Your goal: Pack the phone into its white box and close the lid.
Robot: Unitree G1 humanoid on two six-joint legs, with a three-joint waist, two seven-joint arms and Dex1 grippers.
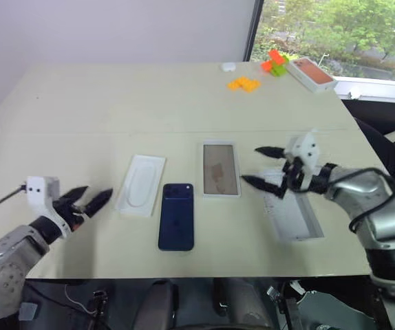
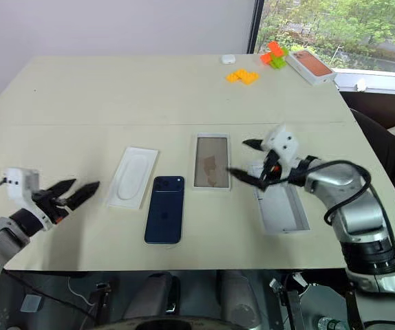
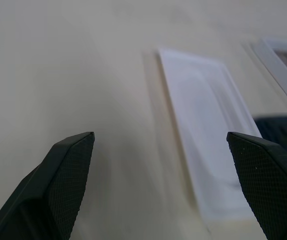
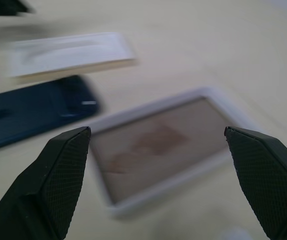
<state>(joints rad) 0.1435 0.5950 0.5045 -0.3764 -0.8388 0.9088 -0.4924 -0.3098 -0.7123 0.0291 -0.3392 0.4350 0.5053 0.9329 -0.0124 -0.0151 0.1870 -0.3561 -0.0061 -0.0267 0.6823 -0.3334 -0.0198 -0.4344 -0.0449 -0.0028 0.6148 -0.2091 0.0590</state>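
Note:
The dark blue phone lies flat near the table's front edge, camera cluster at its far corner. Just beyond it to the right sits the white box, tan inside and with nothing in it. The lid lies further right, grey-white inside facing up. My right gripper hovers open between the box and the lid, pointing left at the box. My left gripper is open at the left, just above the table, pointing right toward a white moulded insert. Neither gripper holds anything.
A white moulded insert lies left of the phone. At the far right corner are a box with an orange phone picture, orange blocks, orange and green blocks and a small white object.

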